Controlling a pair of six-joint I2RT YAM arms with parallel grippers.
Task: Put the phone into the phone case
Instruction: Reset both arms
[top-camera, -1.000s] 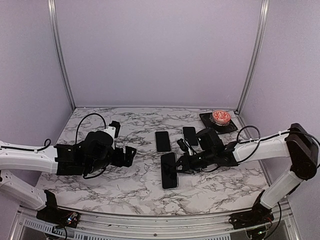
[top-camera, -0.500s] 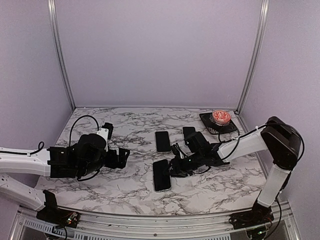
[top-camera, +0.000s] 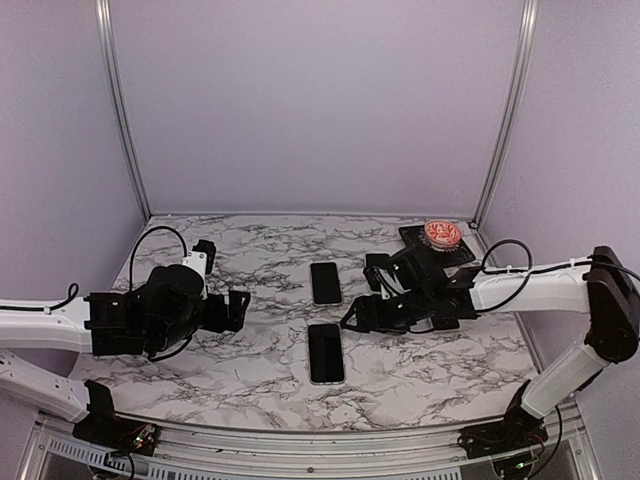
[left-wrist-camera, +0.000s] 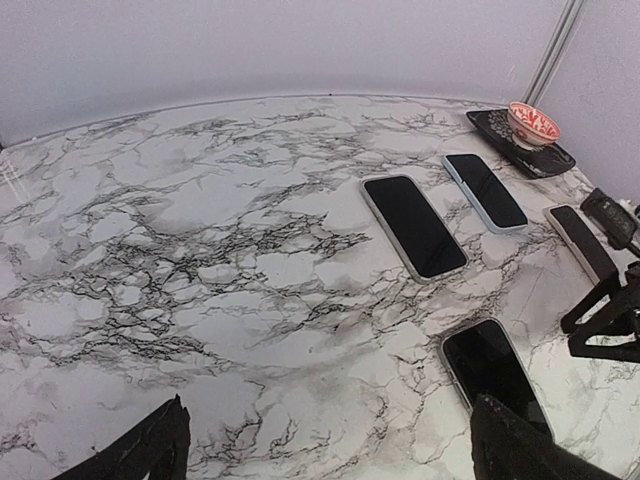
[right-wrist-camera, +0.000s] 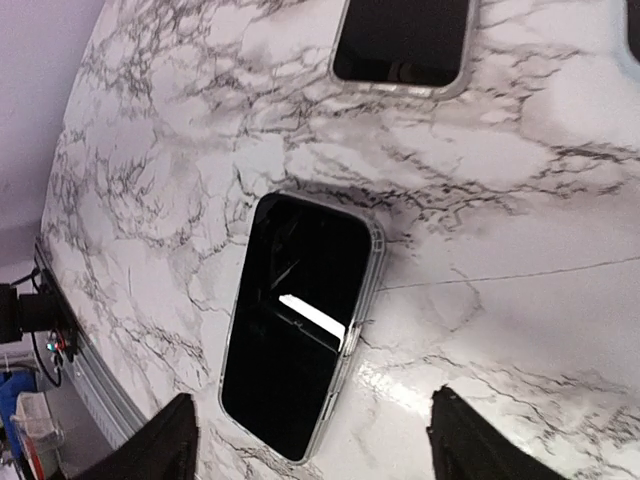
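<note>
A black phone (top-camera: 325, 352) lies flat at the table's middle front. A clear phone case (right-wrist-camera: 365, 290) rims its edges, and the phone (right-wrist-camera: 300, 335) sits inside that rim. My right gripper (top-camera: 353, 319) hovers just up and right of it, open, with nothing between its dark fingertips (right-wrist-camera: 165, 445). In the right wrist view the right gripper (right-wrist-camera: 315, 445) spans the phone's near end without touching it. My left gripper (top-camera: 233, 310) is open and empty to the left. The left gripper (left-wrist-camera: 330, 455) is well away from the phone (left-wrist-camera: 490, 365).
A second cased phone (top-camera: 325, 282) lies behind the first, and a third one (top-camera: 378, 264) sits partly under the right arm. A red-and-white bowl (top-camera: 442, 234) stands on a black tray (top-camera: 415, 237) at the back right corner.
The right gripper has opened and let go of the phone, which now lies left of where it was a second ago. The right gripper has pulled back right. The left arm has drawn back left.
</note>
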